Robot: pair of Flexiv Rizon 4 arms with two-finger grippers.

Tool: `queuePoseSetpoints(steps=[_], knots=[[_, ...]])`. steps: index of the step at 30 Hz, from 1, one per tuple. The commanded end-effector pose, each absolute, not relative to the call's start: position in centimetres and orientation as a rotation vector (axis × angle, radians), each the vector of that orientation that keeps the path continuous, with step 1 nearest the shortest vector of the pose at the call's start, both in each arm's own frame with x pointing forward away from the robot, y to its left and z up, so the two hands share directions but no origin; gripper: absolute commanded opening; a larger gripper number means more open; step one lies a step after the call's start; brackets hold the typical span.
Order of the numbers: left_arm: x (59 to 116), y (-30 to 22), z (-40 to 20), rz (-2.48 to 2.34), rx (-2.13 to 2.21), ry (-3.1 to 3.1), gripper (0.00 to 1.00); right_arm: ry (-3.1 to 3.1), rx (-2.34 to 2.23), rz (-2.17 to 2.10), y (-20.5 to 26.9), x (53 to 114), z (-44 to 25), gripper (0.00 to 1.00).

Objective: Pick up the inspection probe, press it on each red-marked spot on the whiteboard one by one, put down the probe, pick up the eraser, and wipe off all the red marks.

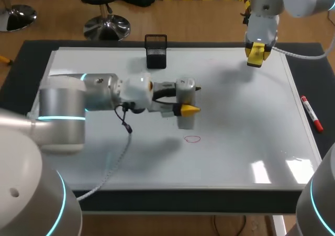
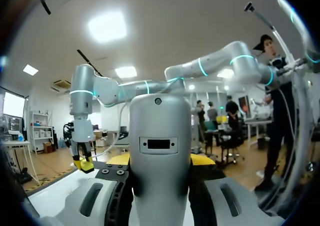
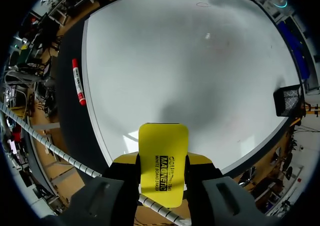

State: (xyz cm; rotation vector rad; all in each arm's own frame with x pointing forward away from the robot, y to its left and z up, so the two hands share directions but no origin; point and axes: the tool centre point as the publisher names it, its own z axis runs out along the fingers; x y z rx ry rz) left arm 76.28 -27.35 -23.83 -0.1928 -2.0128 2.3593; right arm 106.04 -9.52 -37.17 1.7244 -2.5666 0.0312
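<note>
While the left tool (image 1: 184,108) is clamped on the probe (image 1: 186,96), the right tool (image 1: 255,56) grips the yellow eraser (image 1: 256,52) from 2 sides, so both are shut on their loads. The left arm comes in level from the left, w/ the grey probe over the middle of the whiteboard (image 1: 241,121). The probe's lower end is near the 1 red mark (image 1: 192,139), a small oval outline; can't tell if it touches the board.

In the left wrist view the probe (image 2: 160,136) fills the gap between the left tool's (image 2: 160,162) fingers, and the right arm hangs beyond w/ the eraser (image 2: 83,164).

The right tool sits over the board's far right corner. In its wrist view the eraser (image 3: 163,146) sticks out ahead of the tool (image 3: 162,162), above the board (image 3: 200,60), w/ the red mark (image 3: 202,4) well apart at the far end.

A black mesh cup (image 1: 156,51) stands at the board's far edge. A red marker pen (image 1: 311,113) lies on the dark tabletop (image 1: 314,63), just beside the board's right edge.
</note>
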Motion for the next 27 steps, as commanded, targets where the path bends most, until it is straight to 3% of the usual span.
queuePoseSetpoints(steps=[1, 27], knots=[[76.4, -29.1, -25.6, 2.347, -0.202, -1.998, 0.0, -2.562, 1.725, 0.035, -9.5, 106.1, -37.0, 0.0], [76.9, -30.5, -29.1, 2.286, -0.129, -1.988, 0.0, -2.562, 1.725, 0.035, -9.5, 106.1, -37.0, 0.0]])
